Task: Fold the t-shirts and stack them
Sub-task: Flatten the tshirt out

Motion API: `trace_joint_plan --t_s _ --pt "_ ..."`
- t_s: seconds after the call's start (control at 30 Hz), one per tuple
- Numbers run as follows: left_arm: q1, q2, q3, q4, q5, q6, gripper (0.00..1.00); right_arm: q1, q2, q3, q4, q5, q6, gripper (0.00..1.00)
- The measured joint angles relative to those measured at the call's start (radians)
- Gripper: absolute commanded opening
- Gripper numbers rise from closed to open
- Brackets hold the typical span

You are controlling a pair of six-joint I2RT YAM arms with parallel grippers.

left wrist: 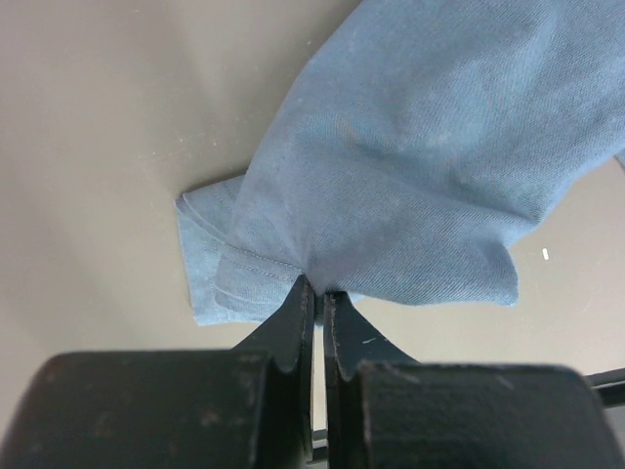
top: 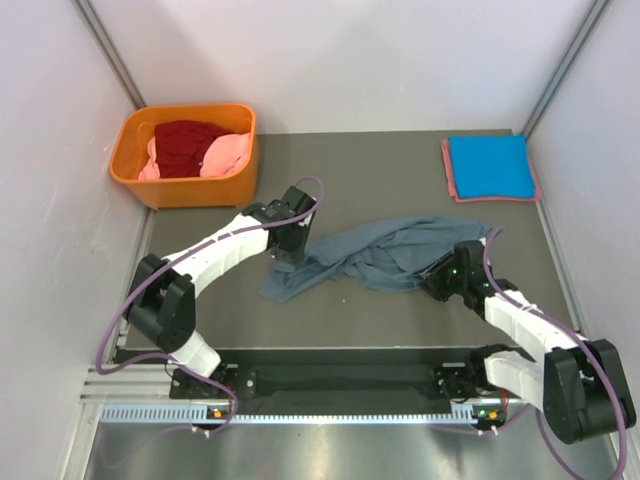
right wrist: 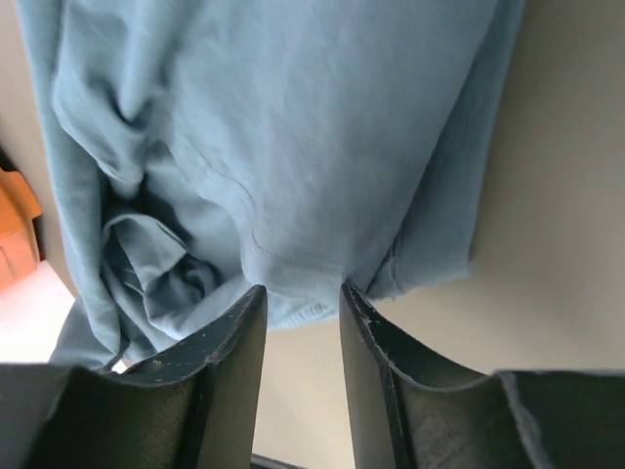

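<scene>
Wrist views show left gripper (left wrist: 314, 293) pinching grey-blue t-shirt (left wrist: 420, 147) (right gripper (right wrist: 303, 293) parted).

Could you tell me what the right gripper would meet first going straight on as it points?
The grey shirt: its hem lies just ahead of the right gripper, at its open jaws; how near is unclear.
</scene>
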Motion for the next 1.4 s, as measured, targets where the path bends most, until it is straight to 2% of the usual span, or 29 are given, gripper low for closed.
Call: trace_joint_plan --t_s 0.33,0.9,1.1,1.4 --pt "0.000 -0.001 -0.006 0.004 0.000 0.001 0.00 0.072 -0.032 -0.004 -0.010 0.074 0.084 0.40" --pt "0.000 -0.003 -0.006 0.006 0.000 0.002 0.00 0.089 -0.018 -0.037 -0.008 0.132 0.110 0.44" --pt "0.000 -0.003 -0.006 0.007 0.000 0.002 0.00 0.096 -0.015 -0.037 -0.007 0.148 0.111 0.31" --pt "0.000 -0.003 -0.007 0.007 -0.003 0.003 0.00 0.097 -0.014 -0.037 -0.003 0.182 0.091 0.05"
